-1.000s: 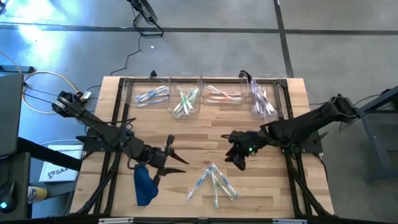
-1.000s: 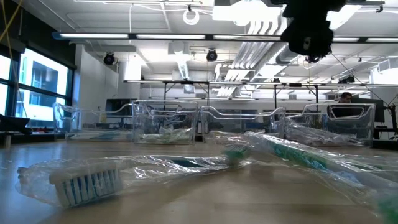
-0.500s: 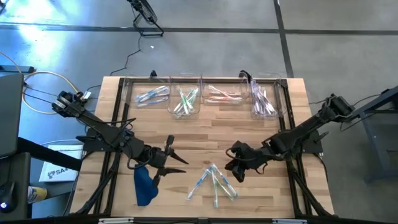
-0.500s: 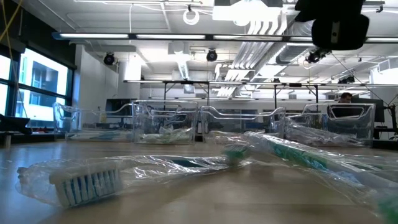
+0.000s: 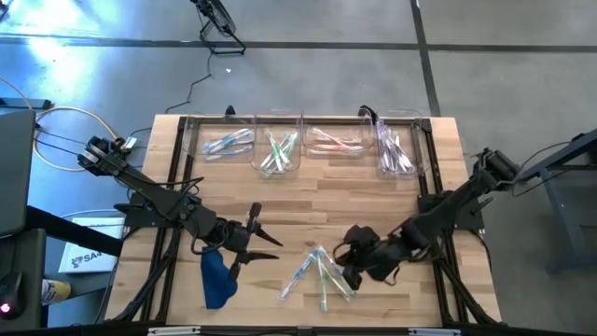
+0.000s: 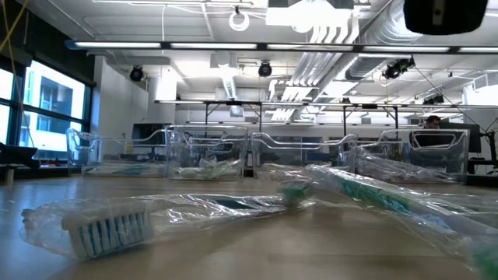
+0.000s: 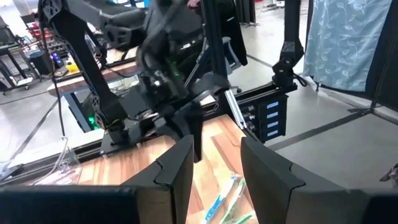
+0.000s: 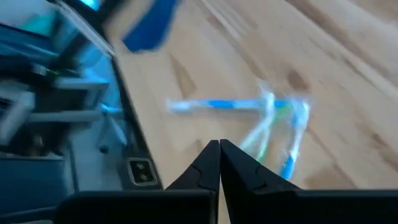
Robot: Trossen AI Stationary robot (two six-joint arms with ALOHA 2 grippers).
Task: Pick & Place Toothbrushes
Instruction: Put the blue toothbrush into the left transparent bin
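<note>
Several loose toothbrushes (image 5: 321, 275) lie fanned on the near middle of the wooden table (image 5: 308, 201), more sorted in the clear bins (image 5: 308, 145) along the far edge. Just right of the loose ones hovers the right gripper (image 5: 352, 278), clenched and empty. Left of them, above a blue cloth (image 5: 216, 278), the left gripper (image 5: 266, 237) hangs parted, holding nothing.

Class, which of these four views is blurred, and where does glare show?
Right wrist view: motion-smeared, toothbrushes streaky beyond the shut right pincer. Low view: glossy wrappers catch glare; ceiling lights bright. High view: sharp, with glare on the floor at upper left.
</note>
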